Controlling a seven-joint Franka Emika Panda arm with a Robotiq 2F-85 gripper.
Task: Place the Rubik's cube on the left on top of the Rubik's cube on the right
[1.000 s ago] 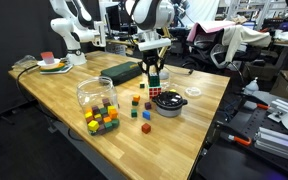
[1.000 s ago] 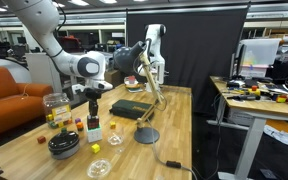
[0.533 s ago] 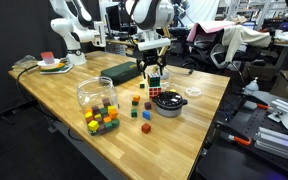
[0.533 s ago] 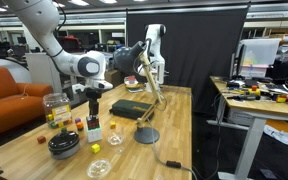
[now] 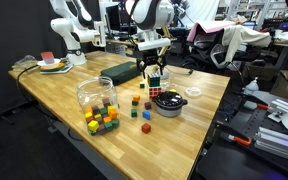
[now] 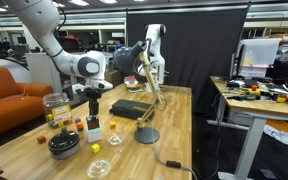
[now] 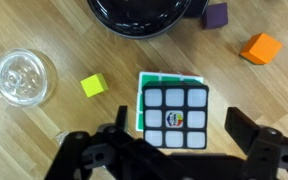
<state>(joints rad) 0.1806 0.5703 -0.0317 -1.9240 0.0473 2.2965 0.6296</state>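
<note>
In the wrist view a Rubik's cube (image 7: 177, 115) with its white face up rests on top of a second Rubik's cube, of which only a green face (image 7: 142, 100) shows along the top and the left. My gripper (image 7: 181, 128) is open. Its fingers (image 7: 246, 128) stand on either side of the upper cube, with a gap to each side face. In both exterior views the gripper (image 5: 153, 66) (image 6: 92, 104) hangs straight over the two-cube stack (image 5: 154, 84) (image 6: 93, 127) near the middle of the wooden table (image 5: 64, 90).
A grey pot (image 7: 144, 12) (image 5: 170, 103) stands just beside the stack. Small yellow (image 7: 94, 86), orange (image 7: 262, 48) and purple (image 7: 216, 14) blocks and a clear round lid (image 7: 24, 78) lie around it. A clear jar (image 5: 96, 93), a block cluster (image 5: 102, 120) and a dark box (image 5: 121, 72) stand farther off.
The jaws have spread apart and let go of the upper cube, which stays on the lower one. The arm has hardly moved.
</note>
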